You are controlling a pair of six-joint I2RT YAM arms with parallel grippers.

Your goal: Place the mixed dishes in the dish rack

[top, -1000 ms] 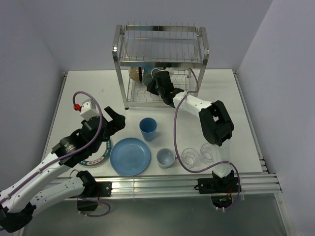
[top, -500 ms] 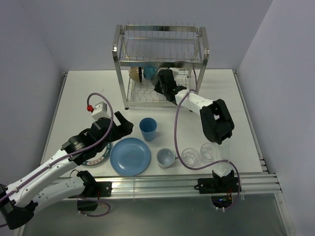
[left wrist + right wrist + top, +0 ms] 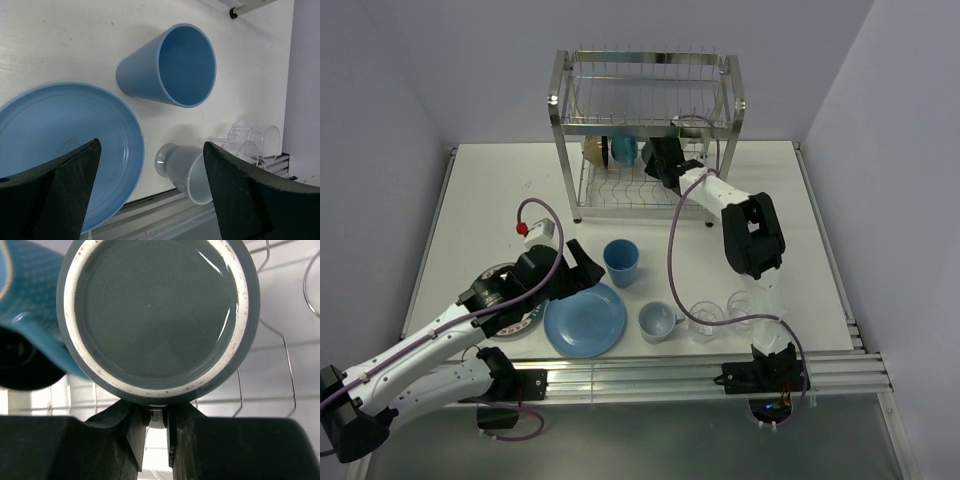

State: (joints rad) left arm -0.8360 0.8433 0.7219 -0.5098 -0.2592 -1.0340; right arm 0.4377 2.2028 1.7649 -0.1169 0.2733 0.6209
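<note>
Right wrist: my right gripper [image 3: 156, 422] clamps the dark mug [image 3: 157, 315] inside the dish rack [image 3: 558, 105].
Left wrist: left gripper [image 3: 151, 150] gapes wide, tilted over blue plate [image 3: 60, 130].

No text, label, brand, number or sign can be read anywhere. The white plate with dark patterned rim [image 3: 520, 325], toward the surface's front-left corner, shows pale marks on its rim, too small to tell whether they are letters.

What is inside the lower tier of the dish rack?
A cream cup, a teal mug and the right gripper holding a dark mug. The arm hides what lies behind it.
</note>
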